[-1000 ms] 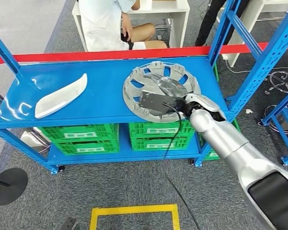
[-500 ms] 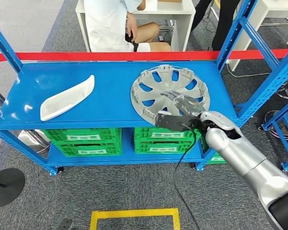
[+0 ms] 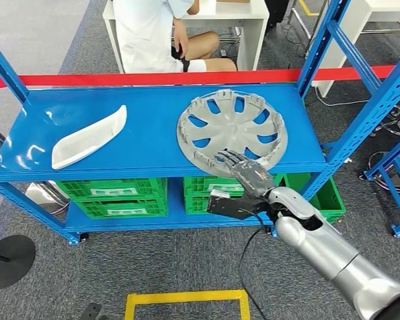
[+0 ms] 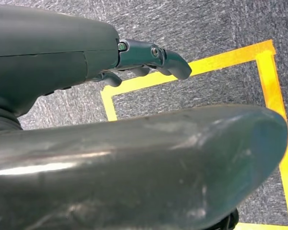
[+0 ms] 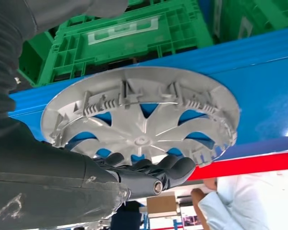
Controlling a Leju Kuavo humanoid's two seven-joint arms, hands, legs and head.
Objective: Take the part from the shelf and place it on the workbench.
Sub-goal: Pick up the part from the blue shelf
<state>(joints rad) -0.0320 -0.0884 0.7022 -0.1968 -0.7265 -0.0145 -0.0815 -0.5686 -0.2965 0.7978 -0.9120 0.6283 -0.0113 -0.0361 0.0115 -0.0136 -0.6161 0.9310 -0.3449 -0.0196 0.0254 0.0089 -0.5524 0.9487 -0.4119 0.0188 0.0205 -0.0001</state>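
A grey wheel cover (image 3: 231, 127) lies flat on the right half of the blue shelf (image 3: 153, 127), its near rim at the shelf's front edge. A white curved trim part (image 3: 90, 137) lies on the left half. My right hand (image 3: 243, 172) hovers at and slightly above the cover's near rim, fingers spread, holding nothing. In the right wrist view its fingers (image 5: 153, 172) stretch out close to the wheel cover (image 5: 142, 120) without gripping it. My left hand (image 4: 150, 52) hangs over the floor with fingers extended and nothing in them.
Green crates (image 3: 113, 193) fill the lower shelf. A red tape (image 3: 137, 78) runs behind the shelf, and a person (image 3: 147, 33) sits beyond it. Blue uprights (image 3: 349, 143) stand at the right. Yellow floor marking (image 3: 188, 297) lies near my feet.
My right hand has drawn back from on top of the wheel cover to its near rim. The cover stays on the shelf. The camera shifted slightly.
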